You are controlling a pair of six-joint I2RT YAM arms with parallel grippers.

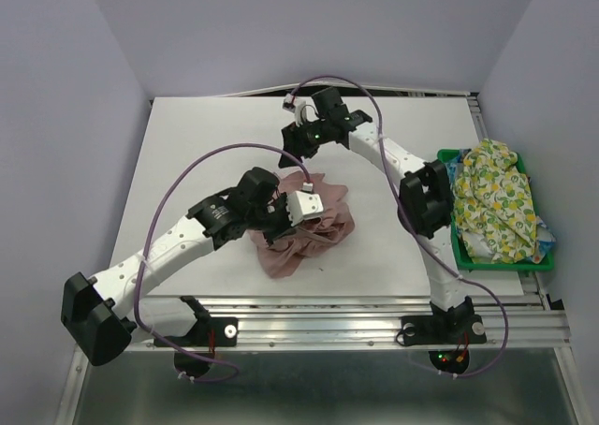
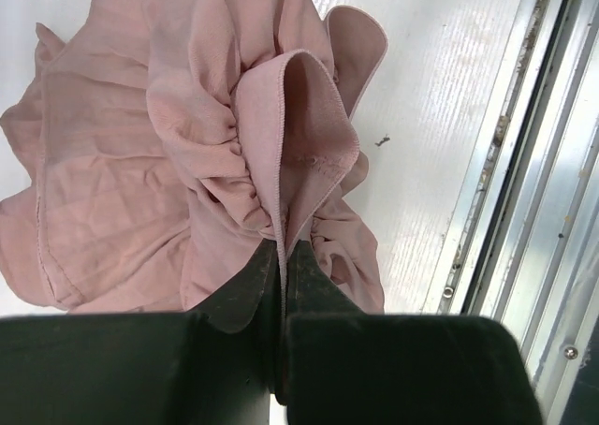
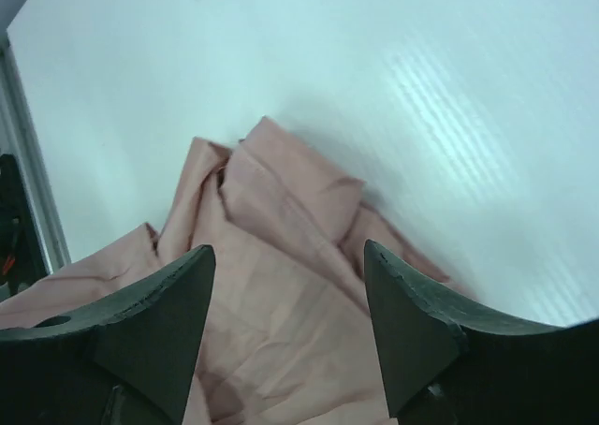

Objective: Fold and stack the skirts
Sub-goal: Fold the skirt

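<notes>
A crumpled pink skirt (image 1: 309,227) lies bunched in the middle of the white table (image 1: 206,153). My left gripper (image 1: 281,208) is shut on a raised fold of the pink skirt (image 2: 281,135), the hem pinched between its fingers (image 2: 248,289). Above the skirt's far edge hangs my right gripper (image 1: 307,149), open, with the pink skirt (image 3: 281,285) showing below the gap between its fingertips (image 3: 192,271); nothing is held there. A yellow floral skirt (image 1: 496,196) sits heaped in the green bin (image 1: 456,247) at the right.
The green bin stands at the table's right edge beside the right arm's elbow (image 1: 423,196). A metal rail (image 1: 356,327) runs along the near edge, close to the pink skirt in the left wrist view. Purple cables (image 1: 187,177) loop over both arms.
</notes>
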